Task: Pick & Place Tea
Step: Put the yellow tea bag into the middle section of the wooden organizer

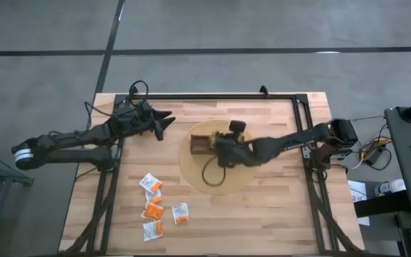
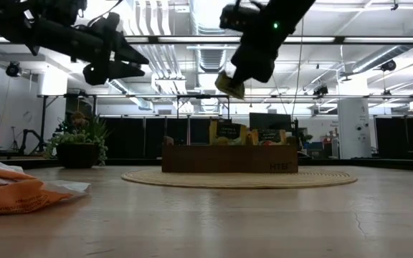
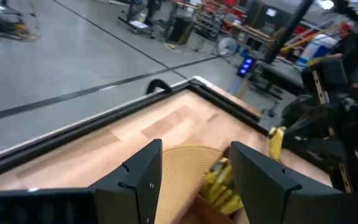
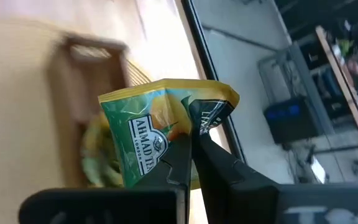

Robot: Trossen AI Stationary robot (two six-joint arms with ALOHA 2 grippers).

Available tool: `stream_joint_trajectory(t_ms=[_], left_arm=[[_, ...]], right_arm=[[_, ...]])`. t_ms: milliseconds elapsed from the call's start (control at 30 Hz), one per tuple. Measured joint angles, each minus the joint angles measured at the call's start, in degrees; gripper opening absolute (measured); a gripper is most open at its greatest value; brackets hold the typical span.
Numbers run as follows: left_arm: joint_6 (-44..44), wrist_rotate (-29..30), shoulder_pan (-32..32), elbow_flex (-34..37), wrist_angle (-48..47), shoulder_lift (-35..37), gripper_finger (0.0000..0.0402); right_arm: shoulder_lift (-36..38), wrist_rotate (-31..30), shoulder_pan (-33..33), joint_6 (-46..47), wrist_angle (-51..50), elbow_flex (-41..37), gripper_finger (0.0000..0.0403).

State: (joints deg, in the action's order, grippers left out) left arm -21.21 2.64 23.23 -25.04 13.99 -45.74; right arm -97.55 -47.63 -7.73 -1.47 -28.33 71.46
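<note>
Since the right hand [image 4: 190,146] is clamped on one edge of a yellow-green sachet [image 4: 151,134] at frame centre, it looks light, crinkly, slippery, best pinched flat; left hand [image 3: 194,165] gapes.

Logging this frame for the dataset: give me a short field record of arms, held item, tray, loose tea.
right gripper: above the wooden tray, fingers shut on a green-yellow sachet
left gripper: waiting over the table's far left, fingers open, empty
tray: on the round woven mat, sachets already inside
loose sachets: orange-and-white cluster, near left of table
</note>
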Motion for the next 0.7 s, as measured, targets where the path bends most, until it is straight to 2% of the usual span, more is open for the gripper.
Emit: stream_joint_trajectory(t_ms=[133,200,300,433,700], left_arm=[[-1.1,-3.6,-1.2,0.0,-0.4,0.6,0.0183],[-1.4,-5.0,-2.0,0.0,-0.3,0.9,0.0183],[-1.4,-6.4,-3.4,0.0,-0.7,1.0,0.0183],[-1.4,-6.6,-5.2,0.7,-1.6,1.0,0.0183],[-1.8,-6.6,-6.9,1.0,-1.6,1.1,0.0183]], right_arm=[[-1.0,0.2,-3.3,0.2,4.4,0.1,0.0015],[-1.5,2.3,-4.3,0.2,5.3,0.0,0.0015],[-2.4,5.0,-5.2,1.7,5.0,-0.1,0.0015],[-4.5,5.0,-5.4,2.8,5.0,-0.2,0.0015],[-9.7,-5.3,-4.7,1.5,6.2,-0.4,0.0015]])
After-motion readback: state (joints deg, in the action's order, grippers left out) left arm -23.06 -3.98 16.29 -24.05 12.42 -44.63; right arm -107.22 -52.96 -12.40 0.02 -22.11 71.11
